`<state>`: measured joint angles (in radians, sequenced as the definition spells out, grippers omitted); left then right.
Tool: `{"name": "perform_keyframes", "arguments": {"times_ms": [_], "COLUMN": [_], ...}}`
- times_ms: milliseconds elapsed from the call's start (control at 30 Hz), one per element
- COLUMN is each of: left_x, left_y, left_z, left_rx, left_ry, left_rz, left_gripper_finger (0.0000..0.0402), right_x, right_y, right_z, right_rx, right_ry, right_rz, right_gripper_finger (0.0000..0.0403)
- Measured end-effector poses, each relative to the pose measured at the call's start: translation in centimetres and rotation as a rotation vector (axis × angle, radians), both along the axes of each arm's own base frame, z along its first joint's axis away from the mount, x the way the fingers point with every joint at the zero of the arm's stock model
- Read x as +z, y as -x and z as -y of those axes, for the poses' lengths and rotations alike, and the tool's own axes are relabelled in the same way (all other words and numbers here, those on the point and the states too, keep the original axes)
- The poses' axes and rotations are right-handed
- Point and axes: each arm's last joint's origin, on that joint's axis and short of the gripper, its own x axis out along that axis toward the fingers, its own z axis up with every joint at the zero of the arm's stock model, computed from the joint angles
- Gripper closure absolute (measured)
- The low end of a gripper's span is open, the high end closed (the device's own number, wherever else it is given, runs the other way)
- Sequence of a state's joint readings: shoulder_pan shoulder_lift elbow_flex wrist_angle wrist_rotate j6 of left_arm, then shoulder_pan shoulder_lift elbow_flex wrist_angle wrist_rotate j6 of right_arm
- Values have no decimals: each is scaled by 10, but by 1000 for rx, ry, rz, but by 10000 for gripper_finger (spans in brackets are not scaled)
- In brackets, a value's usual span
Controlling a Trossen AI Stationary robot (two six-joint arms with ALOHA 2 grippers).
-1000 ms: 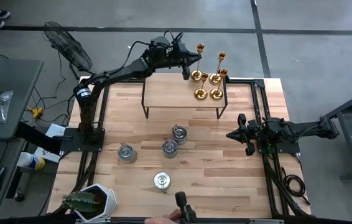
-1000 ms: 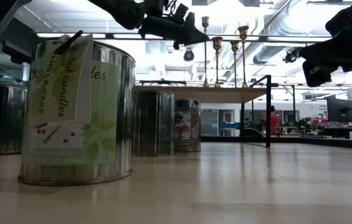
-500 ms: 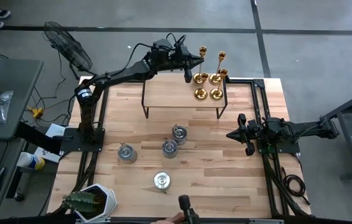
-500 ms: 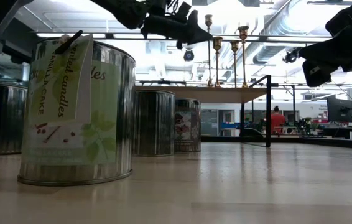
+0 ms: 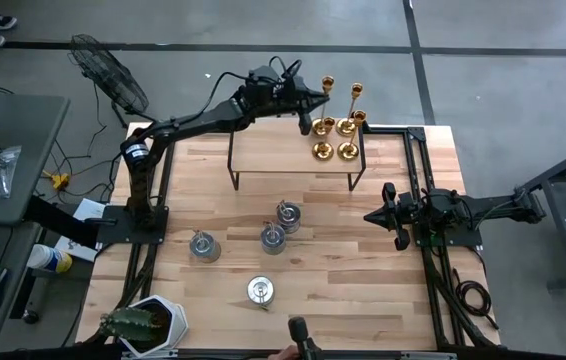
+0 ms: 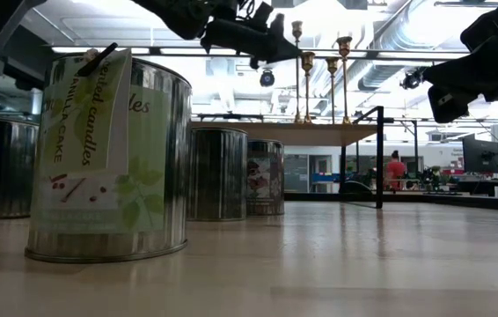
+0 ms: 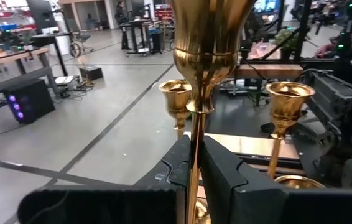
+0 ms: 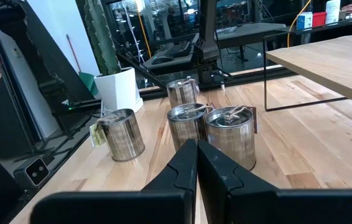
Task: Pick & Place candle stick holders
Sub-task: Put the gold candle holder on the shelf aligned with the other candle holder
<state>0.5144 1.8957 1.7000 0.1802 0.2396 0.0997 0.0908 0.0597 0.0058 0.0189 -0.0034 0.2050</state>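
Four gold candlesticks stand close together on a raised wooden shelf (image 5: 283, 150) at the table's far side. My left gripper (image 5: 306, 112) reaches to the tallest one (image 6: 297, 62) from the left and is shut on its stem. The other three (image 5: 348, 128) stand on their round bases just right of it. Several silver-grey tins (image 5: 273, 238) stand on the table's middle; they also show in the right wrist view (image 8: 231, 140). My right gripper (image 5: 375, 215) is shut and empty, above the table's right side. My left gripper pinches the tallest candlestick's thin stem (image 7: 193, 165) between its two fingers, below the cup and its knob. The fingers come level from the table's left and lie across the stem. The candlestick stands upright; whether its base rests on the shelf I cannot tell.
The shelf stands on black legs (image 5: 231, 165) over the table's far part. A white pot with a cactus (image 5: 153, 322) sits at the near left corner. A person's hand with a dark tool (image 5: 298, 338) shows at the near edge.
My left gripper has gone a little toward the table's right edge with the tallest candlestick, which stays upright and now stands closer to the other three.
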Motion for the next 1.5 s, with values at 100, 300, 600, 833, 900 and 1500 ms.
{"name": "perform_keyframes", "arguments": {"times_ms": [100, 300, 600, 833, 900, 1500], "left_x": [0, -1, -2, -11, -14, -15], "left_y": [-1, -3, -5, -11, -12, -13], "left_z": [2, 5, 8, 7, 6, 5], "left_rx": [31, 36, 50, 75, 76, 101], "left_ry": [3, 10, 14, 53, 54, 62], "left_rz": [-4, -7, -17, -16, -15, -12], "left_gripper_finger": [382, 382, 382, 382, 382, 382], "right_x": [0, 0, 0, 0, 0, 0], "right_y": [0, 0, 0, 0, 0, 0], "right_z": [0, 0, 0, 0, 0, 0], "right_rx": [0, 0, 0, 0, 0, 0], "right_ry": [0, 0, 0, 0, 0, 0], "right_rz": [0, 0, 0, 0, 0, 0], "right_gripper_finger": [399, 399, 399, 399, 399, 399]}}
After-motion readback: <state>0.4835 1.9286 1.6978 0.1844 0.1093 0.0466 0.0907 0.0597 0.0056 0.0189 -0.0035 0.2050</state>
